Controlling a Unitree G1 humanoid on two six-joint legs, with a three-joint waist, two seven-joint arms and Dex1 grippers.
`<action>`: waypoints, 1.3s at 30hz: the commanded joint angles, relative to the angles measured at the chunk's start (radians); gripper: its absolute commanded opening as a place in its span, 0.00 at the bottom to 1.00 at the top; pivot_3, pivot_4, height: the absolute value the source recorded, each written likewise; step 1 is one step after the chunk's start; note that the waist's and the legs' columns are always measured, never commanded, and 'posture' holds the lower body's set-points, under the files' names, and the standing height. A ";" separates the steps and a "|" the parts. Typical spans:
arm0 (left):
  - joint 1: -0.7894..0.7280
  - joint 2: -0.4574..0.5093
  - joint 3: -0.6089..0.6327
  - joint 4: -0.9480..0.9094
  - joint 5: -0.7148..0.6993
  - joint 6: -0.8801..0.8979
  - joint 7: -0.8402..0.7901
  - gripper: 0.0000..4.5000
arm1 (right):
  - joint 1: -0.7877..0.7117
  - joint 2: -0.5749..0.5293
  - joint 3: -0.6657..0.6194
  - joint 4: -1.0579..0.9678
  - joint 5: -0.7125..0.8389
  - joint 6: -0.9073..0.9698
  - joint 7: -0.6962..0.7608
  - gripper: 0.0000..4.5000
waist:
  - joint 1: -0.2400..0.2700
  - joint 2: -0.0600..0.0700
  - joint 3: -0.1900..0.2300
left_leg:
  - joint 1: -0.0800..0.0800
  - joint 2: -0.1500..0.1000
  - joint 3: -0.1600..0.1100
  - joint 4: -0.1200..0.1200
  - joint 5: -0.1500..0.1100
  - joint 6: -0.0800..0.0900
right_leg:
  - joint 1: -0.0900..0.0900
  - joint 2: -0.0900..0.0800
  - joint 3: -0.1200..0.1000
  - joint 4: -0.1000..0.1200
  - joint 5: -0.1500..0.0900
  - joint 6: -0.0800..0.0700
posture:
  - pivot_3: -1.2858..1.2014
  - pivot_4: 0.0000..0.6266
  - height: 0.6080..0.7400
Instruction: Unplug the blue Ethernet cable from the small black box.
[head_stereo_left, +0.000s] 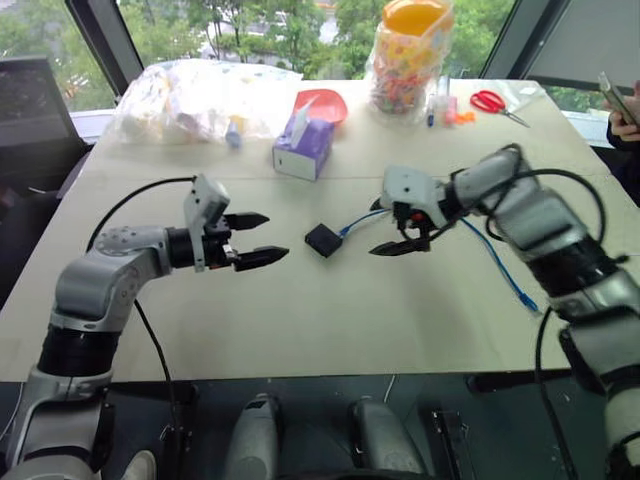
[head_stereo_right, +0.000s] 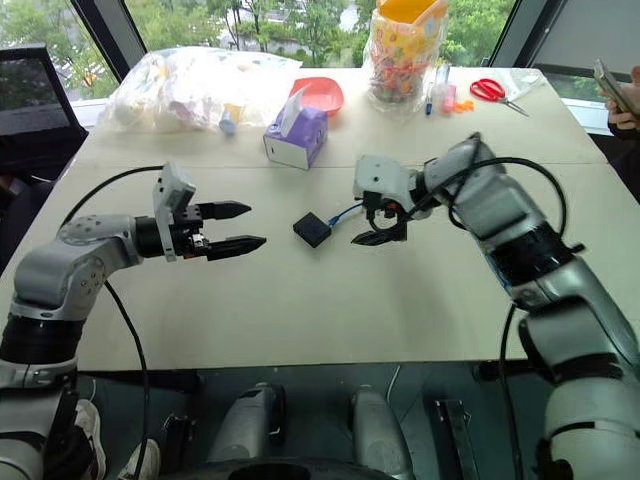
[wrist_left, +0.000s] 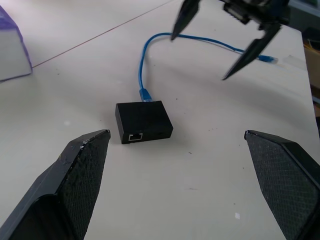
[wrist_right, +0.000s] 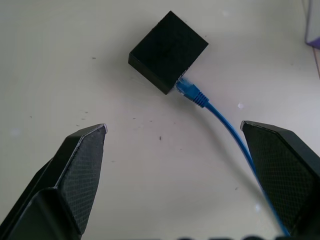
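While the plug is still in the socket, both grippers are only approaching.

On the bare middle of the table (head_stereo_left: 330, 320) lies the small black box (head_stereo_left: 323, 240), with the blue Ethernet cable (head_stereo_left: 492, 256) plugged into its side that faces the right gripper (head_stereo_left: 408, 235); that claw hangs with its fingers spread wide and empty just above the cable near the plug. At the other side of the box, a little apart, the left gripper (head_stereo_left: 262, 238) is also wide and holds nothing. I judge the next move needs one claw to hold the box firmly and the other to close on the plug itself, not on the soft cord, and pull straight out. Nothing lies between claws and box; the purple tissue box (head_stereo_left: 303, 147), the plastic bag (head_stereo_left: 195, 98), the jar (head_stereo_left: 410, 55) and the scissors (head_stereo_left: 495, 103) stand well behind.
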 joint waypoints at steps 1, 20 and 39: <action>0.013 -0.002 0.033 -0.066 -0.003 -0.013 0.034 0.99 | -0.117 0.105 0.061 0.285 -0.131 -0.208 0.011 1.00 | -0.001 0.000 0.000 | 0.000 0.000 0.000 0.000 0.000 0.000 | 0.000 0.000 0.000 0.000 0.000 0.000 | 0.52 0.24 0.96; 0.146 -0.020 0.115 -0.237 -0.041 0.020 0.197 1.00 | -0.287 0.442 0.098 0.888 -0.476 -0.475 -0.111 0.39 | -0.015 0.000 0.000 | 0.012 0.000 -0.001 0.003 0.001 -0.002 | 0.008 0.000 0.000 0.012 -0.002 -0.002 | 0.52 0.24 0.96; -0.013 -0.135 0.105 0.014 -0.035 -0.024 0.247 1.00 | 0.253 0.100 -0.204 0.018 -0.519 -0.772 -0.717 0.03 | -0.002 -0.002 0.001 | 0.010 -0.002 -0.001 0.002 0.001 -0.003 | 0.008 -0.002 0.001 0.010 -0.002 0.003 | 0.52 0.24 0.96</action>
